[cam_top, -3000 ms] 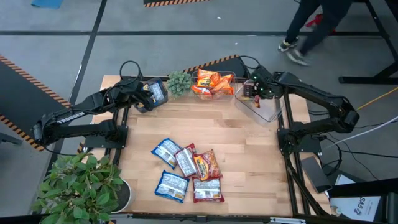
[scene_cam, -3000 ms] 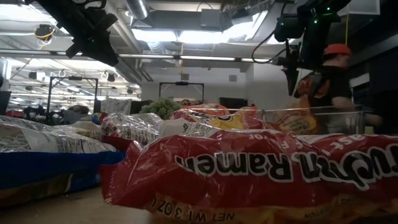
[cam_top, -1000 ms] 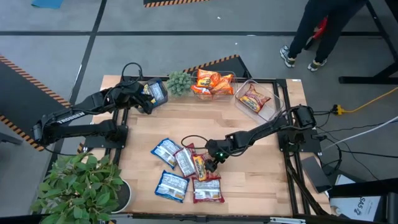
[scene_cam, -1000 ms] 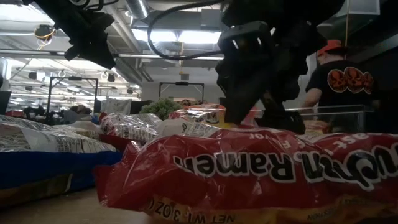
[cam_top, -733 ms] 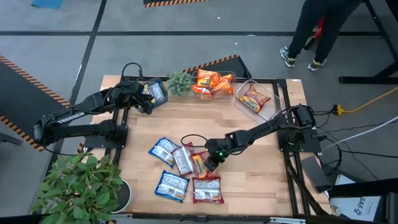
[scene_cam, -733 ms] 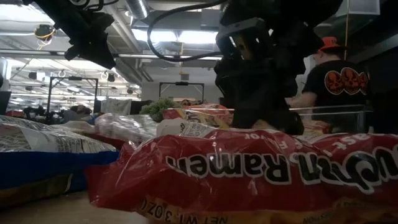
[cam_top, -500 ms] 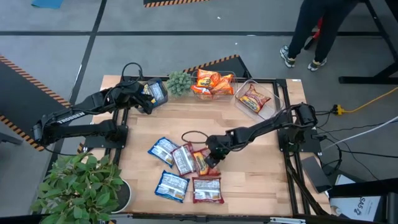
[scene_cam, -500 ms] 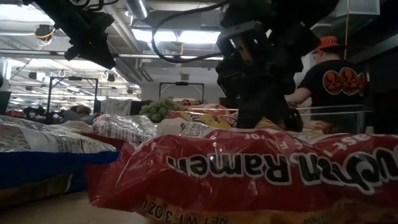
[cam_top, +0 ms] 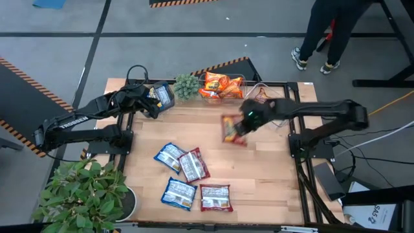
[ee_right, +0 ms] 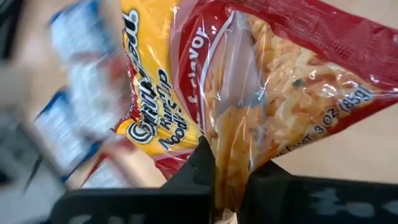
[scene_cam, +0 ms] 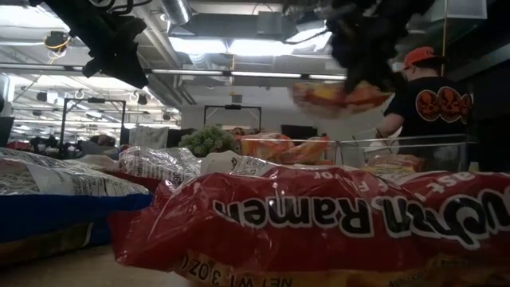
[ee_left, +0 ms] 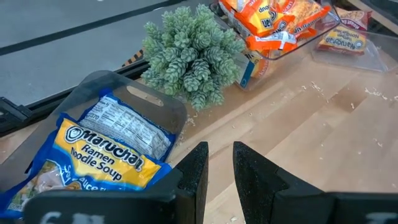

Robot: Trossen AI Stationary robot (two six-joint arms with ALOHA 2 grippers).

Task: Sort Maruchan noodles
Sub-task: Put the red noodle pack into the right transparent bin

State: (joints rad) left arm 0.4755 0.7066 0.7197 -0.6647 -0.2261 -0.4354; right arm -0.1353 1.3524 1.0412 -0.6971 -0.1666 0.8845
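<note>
Hanging clear of the table (cam_top: 259, 175), a red-and-yellow noodle packet (cam_top: 232, 129) is clenched between the fingers of the right gripper (cam_top: 244, 123); in the right wrist view the packet (ee_right: 261, 93) fills the frame, its edge pinched between the two dark fingers (ee_right: 202, 165); in the low view it (scene_cam: 339, 96) sits high above the clear bins; four more packets lie on the wood well apart from those fingers: two blue-and-white (cam_top: 170, 157) (cam_top: 178, 192) and two red (cam_top: 193, 165) (cam_top: 215, 197); the near red one (scene_cam: 319, 223) dominates the low view; orange packets (cam_top: 220, 86) fill a clear bin (cam_top: 208, 96) at the table's back edge, and another clear bin (cam_top: 275, 116) sits just beyond the right gripper; the left gripper (ee_left: 216, 165) hovers with fingers released and a narrow gap between them; just ahead of its fingertips a blue-and-yellow packet (ee_left: 102, 155) rests in a further clear bin (ee_left: 143, 106), with a small green plant (ee_left: 193, 56) beside it; a person (scene_cam: 426, 88) stands beyond the table.
</note>
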